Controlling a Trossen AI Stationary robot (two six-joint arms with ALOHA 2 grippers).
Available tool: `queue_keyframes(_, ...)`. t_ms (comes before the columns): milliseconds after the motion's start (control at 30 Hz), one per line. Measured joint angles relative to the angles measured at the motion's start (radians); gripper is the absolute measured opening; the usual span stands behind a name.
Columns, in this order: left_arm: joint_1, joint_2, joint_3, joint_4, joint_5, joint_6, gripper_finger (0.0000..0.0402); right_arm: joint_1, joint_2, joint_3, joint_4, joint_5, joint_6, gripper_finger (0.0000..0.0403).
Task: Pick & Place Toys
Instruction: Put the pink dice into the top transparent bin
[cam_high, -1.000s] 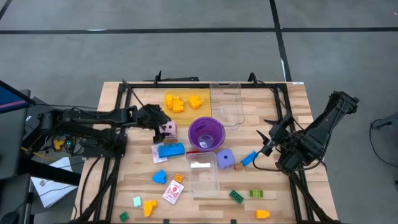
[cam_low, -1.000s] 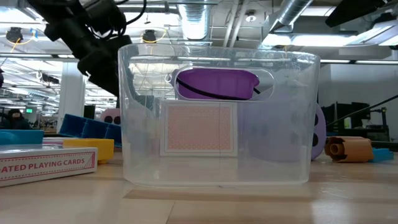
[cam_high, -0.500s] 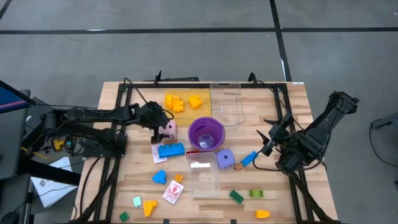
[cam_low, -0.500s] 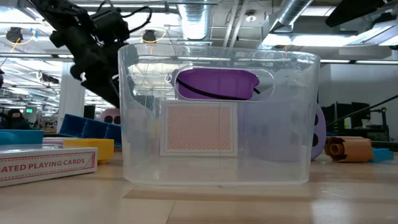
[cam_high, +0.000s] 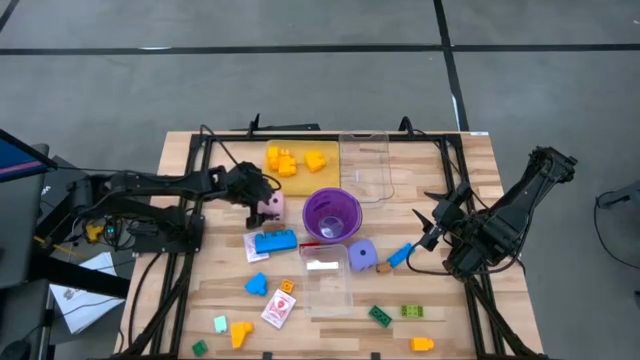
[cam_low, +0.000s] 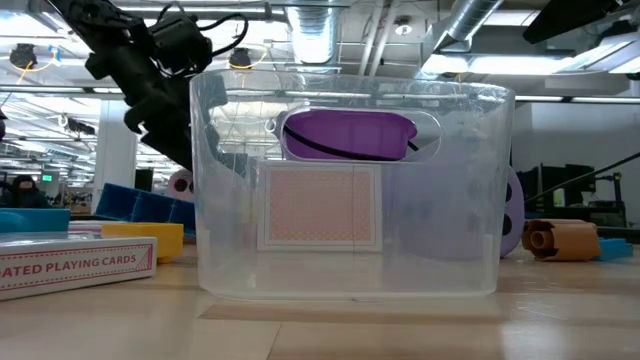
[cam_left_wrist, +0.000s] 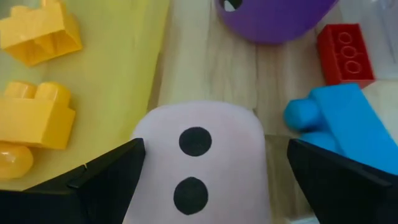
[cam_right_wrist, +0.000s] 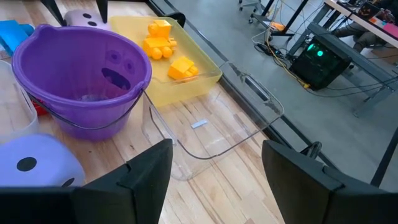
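The wooden worktop (cam_high: 200, 300) is strewn with toys, with a yellow tray (cam_high: 330, 148) and a clear tray (cam_high: 366, 168) side by side at its far edge. Yellow bricks (cam_high: 282, 164) lie in the yellow tray. In the middle stands the purple cup (cam_high: 332, 214), and just in front of it a clear tub (cam_high: 328, 277) with a card inside.

The left arm reaches in from the side, and the left gripper (cam_high: 262, 199) is down over the pink die (cam_high: 269, 204), between the yellow tray and the purple cup. Its fingers (cam_left_wrist: 106, 180) are spread wide, one on each side of the die. In the wrist view the two-dot face fills the gap between them. I cannot tell whether they touch it. The die sits on the worktop at the tray's edge, near a blue brick (cam_high: 275, 241).

The right arm waits at the worktop's right edge, the right gripper (cam_high: 432, 224) pointing toward the cup. Its fingers (cam_right_wrist: 146, 174) are partly apart and hold nothing.

The purple die (cam_high: 362, 254) rests beside the clear tub. Nearer the front lie a white-red card box (cam_high: 279, 308), a second blue brick (cam_high: 256, 285), a green brick (cam_high: 380, 316) and an orange brick (cam_high: 422, 343).
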Motion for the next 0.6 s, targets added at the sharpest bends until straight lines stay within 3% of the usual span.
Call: queue_keyframes(600, -0.017, -0.014, -0.001, -0.026, -0.052, 0.014, 0.0388, 0.0, 0.0, 0.0, 0.0, 0.0, 0.0, 0.0242)
